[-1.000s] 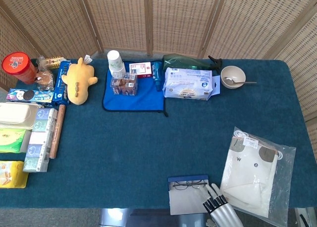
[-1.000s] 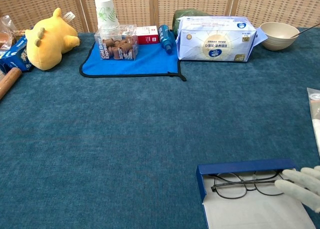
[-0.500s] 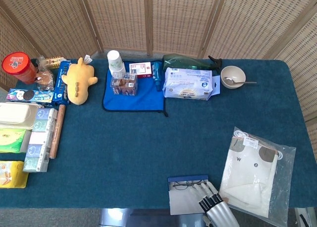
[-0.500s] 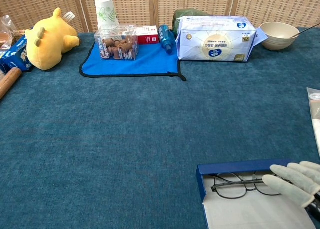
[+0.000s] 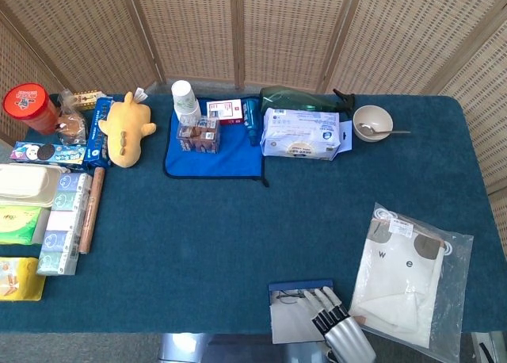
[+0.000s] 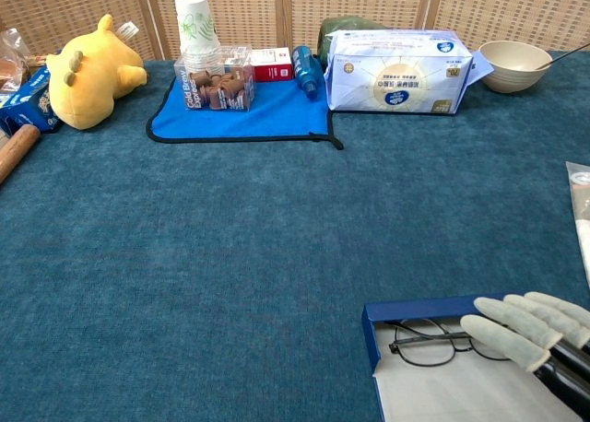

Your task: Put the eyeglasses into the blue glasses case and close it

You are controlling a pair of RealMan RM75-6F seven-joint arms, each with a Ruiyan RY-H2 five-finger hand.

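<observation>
The right hand (image 6: 530,334) has slid leftward over the open blue glasses case (image 6: 419,310), fingers (image 6: 502,342) stretched flat and gripping nothing. The eyeglasses (image 6: 433,341) lie inside the case beneath them. Placement looks finished, so closing the case remains; the left hand is out of sight.
</observation>
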